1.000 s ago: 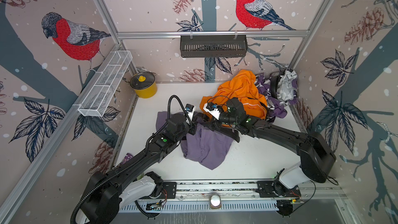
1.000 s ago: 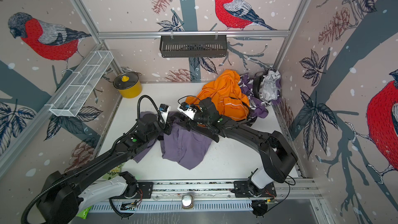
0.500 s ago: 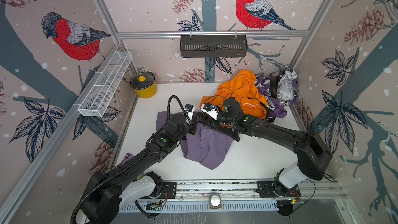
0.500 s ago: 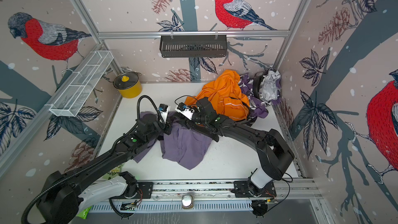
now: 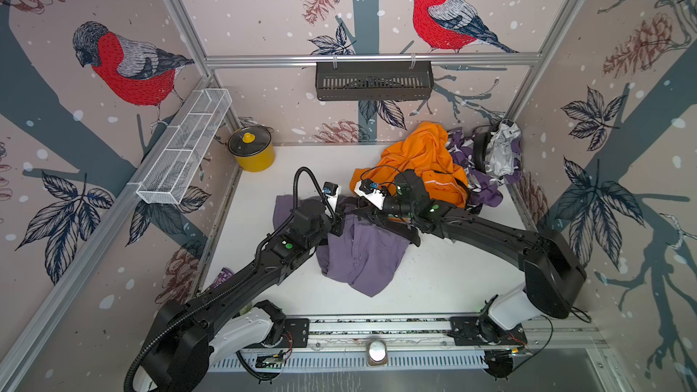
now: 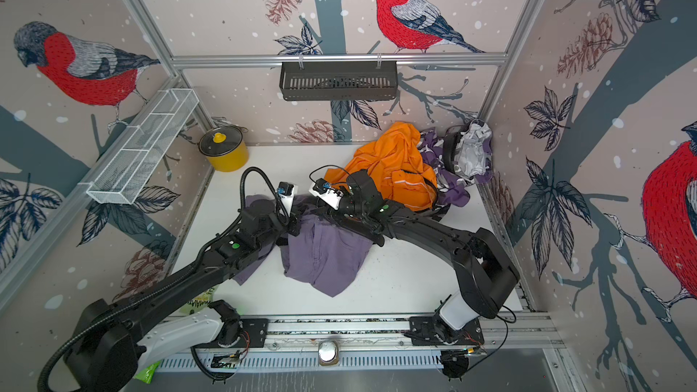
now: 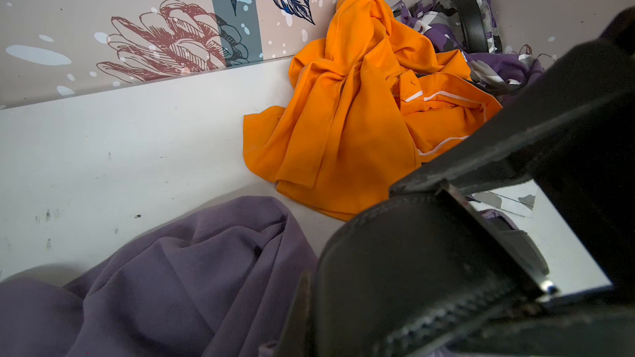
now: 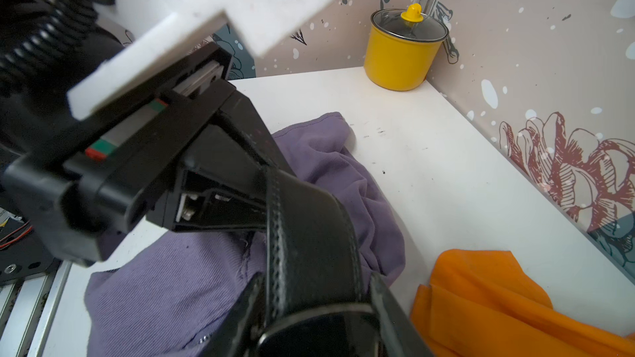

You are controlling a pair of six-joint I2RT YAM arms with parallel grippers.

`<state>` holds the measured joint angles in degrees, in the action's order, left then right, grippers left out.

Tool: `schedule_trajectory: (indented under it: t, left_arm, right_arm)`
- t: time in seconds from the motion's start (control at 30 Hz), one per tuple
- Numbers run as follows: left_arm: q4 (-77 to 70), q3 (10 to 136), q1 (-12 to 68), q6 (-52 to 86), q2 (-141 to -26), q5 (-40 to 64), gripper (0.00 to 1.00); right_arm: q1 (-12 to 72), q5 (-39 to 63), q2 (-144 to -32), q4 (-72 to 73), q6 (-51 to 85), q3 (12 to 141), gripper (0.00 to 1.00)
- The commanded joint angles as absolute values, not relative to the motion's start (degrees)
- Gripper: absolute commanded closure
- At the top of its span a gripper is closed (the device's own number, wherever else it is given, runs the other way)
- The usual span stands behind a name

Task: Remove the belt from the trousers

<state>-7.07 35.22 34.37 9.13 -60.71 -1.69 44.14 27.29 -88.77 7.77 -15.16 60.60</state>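
Above the trousers (image 5: 362, 254) on the tabletop (image 5: 433, 277), left claw (image 8: 264, 197) pinches the belt (image 8: 309, 235), right claw (image 8: 319, 303) straddles it, grip unclear: mid-extraction, I judge, next needing a firm pinch and steady pull free.

Both top views: mounted high over the front rail (image 5: 377, 325), tilted down & fwd toward the back wall (image 5: 286, 107); whole counter (image 5: 433, 288) in shot, framing nearly identical, slight sideways offset. Left wrist cam: low, v. close, faces the back-right corner; belt (image 7: 412, 269) fills foreground, orange garment (image 7: 343, 115) beyond. Right wrist cam: equally close, faces the back-left corner w/ the yellow pot (image 8: 398, 53). Wrist views share belt, trousers (image 8: 154, 286), orange garment.
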Motion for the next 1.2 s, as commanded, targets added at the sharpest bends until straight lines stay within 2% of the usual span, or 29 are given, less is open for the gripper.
schedule_trajectory:
  t: [0.0, 0.1, 0.27, 1.0, 1.17]
  left_arm:
    - [-5.65, 34.85, 33.76, 11.78, -60.56, -5.9, 1.0]
    - [-5.56, 34.3, 32.65, 13.69, -60.25, -6.82, 1.0]
    - [-6.32, 32.53, 28.48, 18.0, -58.24, -6.7, 1.0]
    - [-6.76, 24.79, 10.82, 36.26, -49.23, -6.03, 1.0]
    - [-8.74, 21.88, 9.67, 38.29, -47.21, -7.42, 1.0]
  right_arm:
    - [43.6, 27.72, -87.83, 7.04, -14.77, 60.03, 0.86]
    - [43.0, 28.47, -87.25, 7.04, -14.0, 59.21, 0.95]
    - [42.02, 29.49, -87.1, 5.79, -13.36, 58.56, 0.98]
    - [33.14, 30.52, -81.79, -1.55, -12.1, 53.9, 1.0]
    - [32.17, 30.67, -81.45, -2.81, -12.18, 54.25, 1.0]
